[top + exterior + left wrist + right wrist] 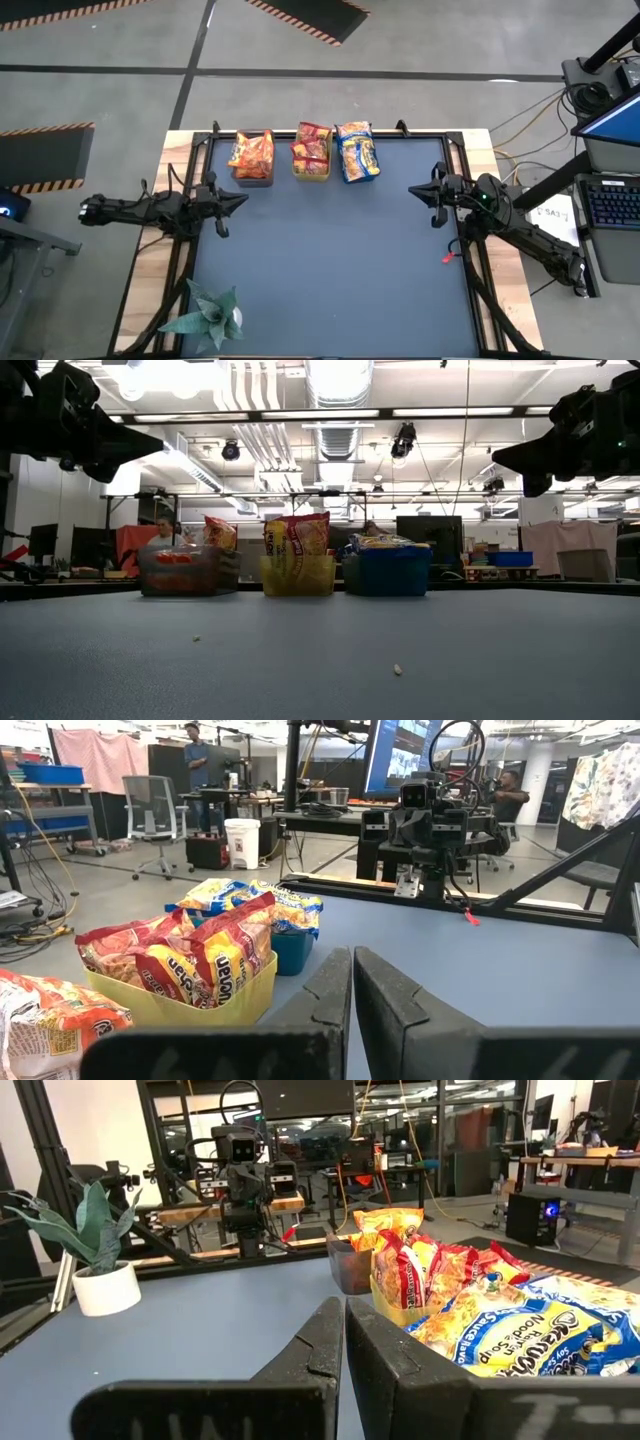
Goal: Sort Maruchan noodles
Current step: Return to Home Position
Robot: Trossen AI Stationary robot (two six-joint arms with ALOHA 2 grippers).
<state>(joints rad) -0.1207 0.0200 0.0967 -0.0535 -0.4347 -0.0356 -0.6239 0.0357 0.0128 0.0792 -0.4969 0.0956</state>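
Basically looks all sorted. Can see the orange noodle packs (252, 152) stuffed in the grey bin (180, 575), the red noodle packs (312, 148) in the yellow bin (298, 575) and the blue-and-yellow noodle packs (357, 150) in the blue bin (385, 572), lined up along the far edge of the worktop (330, 260). No loose packs spotted anywhere else.

Got the left gripper (243, 199) by the left edge and the right gripper (412, 189) by the right edge, both pinched nearly closed and carrying nothing. For homing: pull straight back, stay high, steer clear of the bins.

Text-wise: can make out "Noodle Soup" on a blue pack from the right wrist view. Brand lettering on a red pack runs sideways, only partly legible.
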